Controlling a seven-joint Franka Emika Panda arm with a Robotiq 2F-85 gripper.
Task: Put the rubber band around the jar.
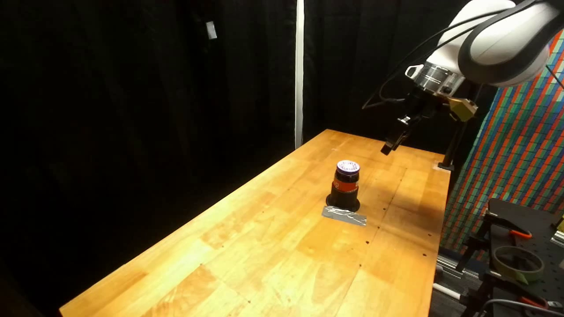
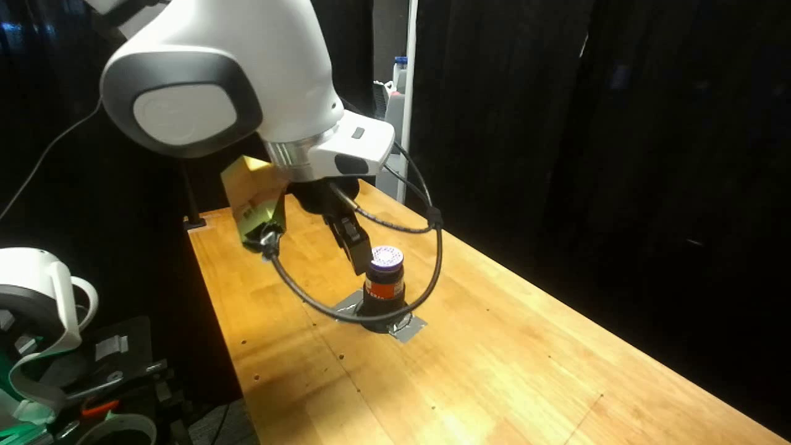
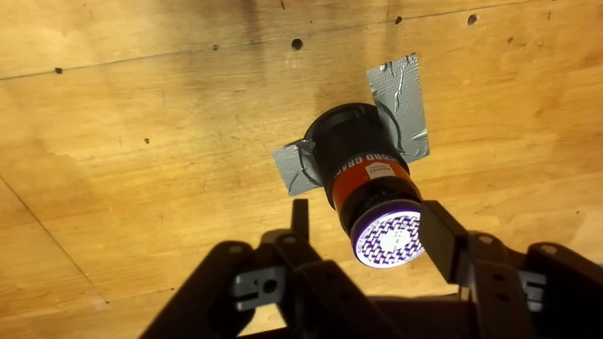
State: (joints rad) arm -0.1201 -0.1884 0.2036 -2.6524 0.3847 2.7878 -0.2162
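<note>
Black curtains [image 1: 154, 132] back the wooden bench [image 1: 264, 255], where the jar [image 3: 372, 188] stands upright in a black holder [image 3: 355, 134]. Our tool [image 3: 365, 223] gapes, clasping nothing. We'd find the rubber band (none shows in any view), stretch it wide and lower squarely; grey tape [image 3: 400, 113] or the looped cable [image 2: 439, 247] might snag it.

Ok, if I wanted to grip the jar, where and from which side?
Probably the round lid, from above, closing the open gripper on its opposite edges. The jar stands upright, so the lid is the highest part, while the lower body sits in what looks like a black holder fixed to the table with grey tape.
</note>
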